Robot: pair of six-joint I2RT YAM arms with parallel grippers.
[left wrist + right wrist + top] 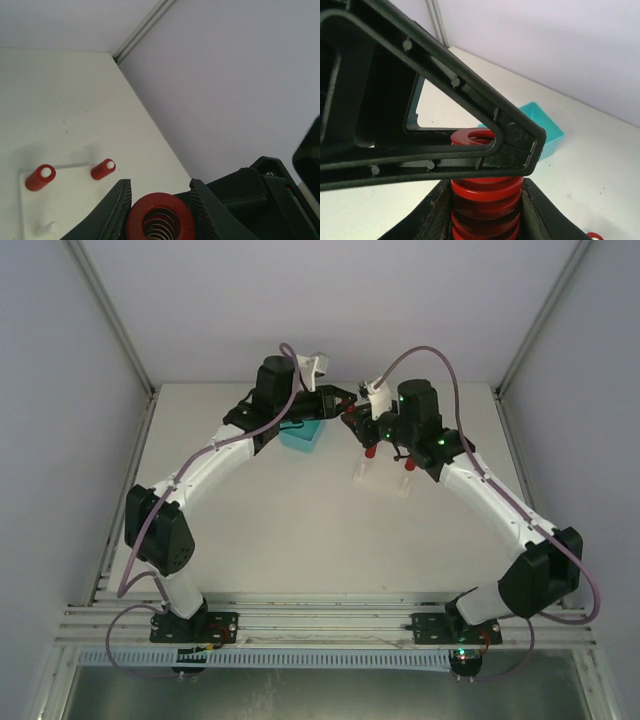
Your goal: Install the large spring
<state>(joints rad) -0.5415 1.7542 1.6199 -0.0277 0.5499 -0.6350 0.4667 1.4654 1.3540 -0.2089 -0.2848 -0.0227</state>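
Pinching the large red coil spring (136,220) in left end effector (160,204) and right end effector (487,215) together, likely a handover toward the clear pegged plate (70,200).

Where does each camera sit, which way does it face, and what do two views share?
Top external: above and behind the bases, looking down on the table; the left arm and right arm show whole.
Left wrist: on the left arm, looking past the left claw at the large spring and peg plate.
Right wrist: on the right arm, looking over the right claw towards the teal bin.
Shared: both wrist views show the large spring.
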